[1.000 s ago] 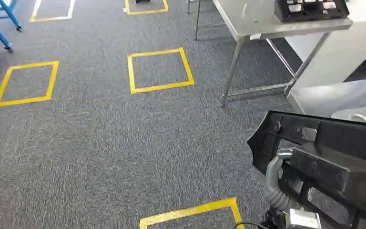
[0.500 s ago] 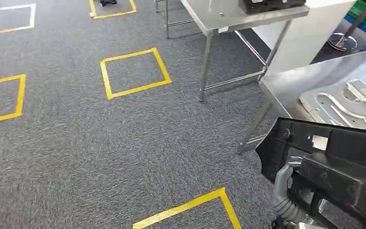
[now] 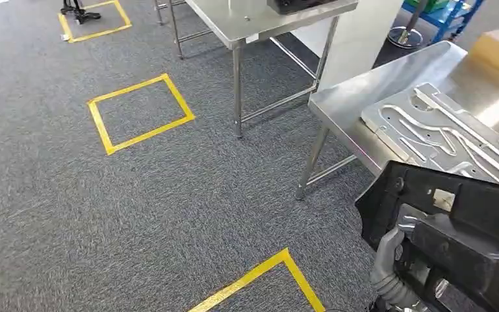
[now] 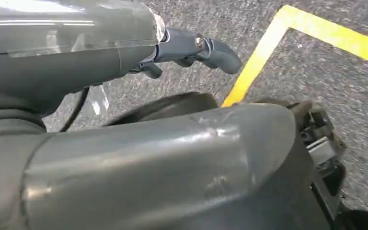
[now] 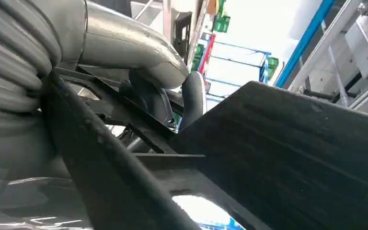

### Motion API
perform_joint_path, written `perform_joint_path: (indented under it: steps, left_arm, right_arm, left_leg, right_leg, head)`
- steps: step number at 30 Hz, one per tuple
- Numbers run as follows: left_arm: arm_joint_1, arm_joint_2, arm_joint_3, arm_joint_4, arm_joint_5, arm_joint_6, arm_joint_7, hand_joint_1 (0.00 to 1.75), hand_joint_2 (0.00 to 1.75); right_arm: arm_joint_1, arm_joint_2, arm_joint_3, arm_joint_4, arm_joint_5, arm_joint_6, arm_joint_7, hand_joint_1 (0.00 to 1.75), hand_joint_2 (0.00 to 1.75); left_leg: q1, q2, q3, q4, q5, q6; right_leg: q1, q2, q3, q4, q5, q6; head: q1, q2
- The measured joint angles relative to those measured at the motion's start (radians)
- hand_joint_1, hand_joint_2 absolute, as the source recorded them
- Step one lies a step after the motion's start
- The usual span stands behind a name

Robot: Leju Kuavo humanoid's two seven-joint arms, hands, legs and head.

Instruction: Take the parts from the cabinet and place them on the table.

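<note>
One black plastic part (image 3: pixel 458 240) is riding in our right hand (image 5: pixel 172 96), fingers wrapping its frame; we are nearing the steel table (image 3: pixel 357 97), placing left. Left hand (image 4: pixel 191 50) is hanging, fingers open, holding nothing.

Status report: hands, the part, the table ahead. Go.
Right hand grips the black part. Left hand holds nothing, fingers open. Table close on the right; metal plate lies on it.
</note>
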Motion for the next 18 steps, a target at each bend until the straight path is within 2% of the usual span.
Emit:
perform_joint_path:
  steps: [1, 2, 3, 4, 5, 6, 7, 8, 9, 10, 11, 12, 13, 15, 16, 17, 18]
  left_arm:
    - [0.000, -0.004, -0.001, 0.000, -0.003, 0.000, 0.001, 0.00, 0.00]
    - [-0.001, -0.003, -0.002, 0.000, -0.006, 0.000, 0.002, 0.00, 0.00]
    - [-0.001, -0.005, -0.003, 0.000, -0.007, 0.000, 0.002, 0.00, 0.00]
    - [0.001, -0.005, -0.005, 0.000, -0.007, -0.001, 0.002, 0.00, 0.00]
    - [0.003, -0.005, -0.006, 0.000, -0.007, -0.002, 0.002, 0.00, 0.00]
    - [0.005, -0.005, -0.006, 0.000, -0.007, -0.002, 0.002, 0.00, 0.00]
    - [0.005, -0.005, -0.006, 0.000, -0.007, -0.001, 0.002, 0.00, 0.00]
    - [0.004, -0.005, -0.007, 0.000, -0.007, -0.001, 0.002, 0.00, 0.00]
    - [0.003, -0.005, -0.008, 0.000, -0.009, -0.002, 0.002, 0.00, 0.00]
    - [0.002, -0.006, -0.010, 0.000, -0.010, -0.001, 0.002, 0.00, 0.00]
    - [0.002, -0.006, -0.012, 0.000, -0.010, -0.001, 0.002, 0.00, 0.00]
    - [0.002, -0.007, -0.014, 0.000, -0.011, -0.001, 0.003, 0.00, 0.00]
    - [0.002, -0.007, -0.016, 0.000, -0.014, -0.001, 0.004, 0.00, 0.00]
    - [0.000, -0.008, -0.018, 0.000, -0.016, -0.001, 0.005, 0.00, 0.00]
    - [-0.004, -0.008, -0.019, 0.000, -0.017, -0.001, 0.005, 0.00, 0.00]
    - [-0.005, -0.008, -0.020, 0.000, -0.017, 0.000, 0.005, 0.00, 0.00]
    - [-0.003, -0.008, -0.021, 0.000, -0.018, 0.000, 0.005, 0.00, 0.00]
  right_arm:
    - [0.002, 0.000, 0.000, -0.002, 0.000, 0.000, 0.000, 1.75, 1.75]
    - [0.005, 0.000, 0.000, -0.004, 0.000, 0.000, -0.001, 1.75, 1.75]
    - [0.000, 0.000, 0.000, -0.005, 0.001, -0.001, -0.001, 1.75, 1.75]
    - [-0.003, 0.000, 0.001, -0.005, 0.001, 0.000, -0.001, 1.75, 1.75]
    - [-0.002, 0.000, 0.001, -0.005, 0.001, 0.000, 0.000, 1.75, 1.75]
    - [-0.001, 0.000, 0.001, -0.004, 0.001, 0.000, 0.001, 1.75, 1.75]
    - [-0.001, 0.000, 0.001, -0.004, 0.001, 0.000, 0.001, 1.75, 1.75]
    - [-0.001, 0.000, 0.001, -0.004, 0.001, -0.001, 0.002, 1.75, 1.75]
    - [-0.001, 0.000, 0.001, -0.004, 0.001, -0.001, 0.002, 1.75, 1.75]
    - [-0.001, 0.000, 0.001, -0.004, 0.001, -0.001, 0.003, 1.75, 1.75]
    - [-0.002, 0.000, 0.001, -0.004, 0.002, -0.002, 0.003, 1.75, 1.75]
    - [-0.006, 0.000, 0.001, -0.004, 0.002, -0.002, 0.003, 1.75, 1.75]
    - [-0.006, 0.000, 0.002, -0.005, 0.003, -0.002, 0.004, 1.75, 1.75]
    - [-0.004, 0.000, 0.002, -0.005, 0.004, -0.003, 0.004, 1.75, 1.75]
    - [-0.004, 0.000, 0.002, -0.005, 0.005, -0.003, 0.004, 1.75, 1.75]
    - [-0.002, 0.000, 0.003, -0.005, 0.006, -0.003, 0.004, 1.75, 1.75]
    - [-0.007, 0.000, 0.004, -0.005, 0.006, -0.003, 0.004, 1.75, 1.75]
  left_leg:
    - [0.008, 0.015, 0.001, -0.013, 0.008, 0.011]
    - [0.008, 0.027, 0.004, -0.018, 0.012, 0.018]
    - [0.008, 0.036, 0.004, -0.020, 0.013, 0.022]
    - [0.006, 0.049, 0.003, -0.020, 0.012, 0.025]
    - [0.004, 0.063, 0.002, -0.020, 0.011, 0.026]
    - [0.004, 0.078, 0.002, -0.019, 0.010, 0.027]
    - [0.004, 0.090, 0.002, -0.019, 0.009, 0.026]
    - [0.004, 0.103, 0.003, -0.019, 0.007, 0.025]
    - [0.004, 0.114, 0.007, -0.019, 0.005, 0.024]
    - [0.004, 0.123, 0.011, -0.019, 0.002, 0.021]
    - [0.003, 0.131, 0.017, -0.019, -0.001, 0.016]
    - [-0.005, 0.139, 0.019, -0.018, -0.007, 0.008]
    - [-0.005, 0.148, 0.020, -0.018, -0.008, 0.003]
    - [-0.004, 0.168, 0.028, -0.023, -0.010, -0.005]
    - [-0.007, 0.179, 0.035, -0.025, -0.014, -0.012]
    - [-0.001, 0.141, 0.033, -0.010, -0.026, -0.019]
    - [0.000, 0.096, 0.015, 0.031, -0.055, -0.021]
  right_leg:
    - [0.001, 0.005, -0.003, 0.003, -0.002, 0.005]
    - [0.003, -0.052, -0.009, 0.020, -0.016, 0.008]
    - [0.005, -0.090, -0.030, 0.063, -0.047, 0.012]
    - [0.003, -0.109, -0.065, 0.136, -0.086, 0.016]
    - [0.000, -0.118, -0.103, 0.213, -0.120, 0.020]
    - [-0.002, -0.122, -0.134, 0.273, -0.138, 0.022]
    - [-0.003, -0.125, -0.143, 0.290, -0.131, 0.024]
    - [-0.003, -0.128, -0.130, 0.261, -0.102, 0.024]
    - [-0.003, -0.135, -0.093, 0.193, -0.060, 0.023]
    - [-0.001, -0.150, -0.046, 0.107, -0.019, 0.019]
    - [0.003, -0.192, 0.002, 0.022, 0.009, 0.011]
    - [0.020, -0.223, 0.012, -0.004, -0.007, 0.004]
    - [0.019, -0.207, 0.009, -0.004, -0.004, -0.003]
    - [0.021, -0.185, 0.004, -0.003, -0.005, -0.009]
    - [0.017, -0.171, 0.009, -0.013, -0.001, -0.016]
    - [0.008, -0.162, 0.016, -0.021, 0.005, -0.023]
    - [0.006, -0.152, 0.016, -0.022, 0.006, -0.029]
  head:
    - [-0.001, 0.000]
    - [0.003, 0.000]
    - [0.013, 0.000]
    - [0.012, 0.000]
    - [0.013, 0.000]
    - [0.012, 0.000]
    - [0.013, 0.000]
    - [0.013, 0.000]
    - [0.013, 0.000]
    - [0.013, 0.000]
    - [0.013, 0.000]
    - [0.013, 0.000]
    - [0.012, 0.000]
    - [0.013, 0.000]
    - [0.013, 0.000]
    - [0.011, 0.000]
    - [0.010, 0.000]
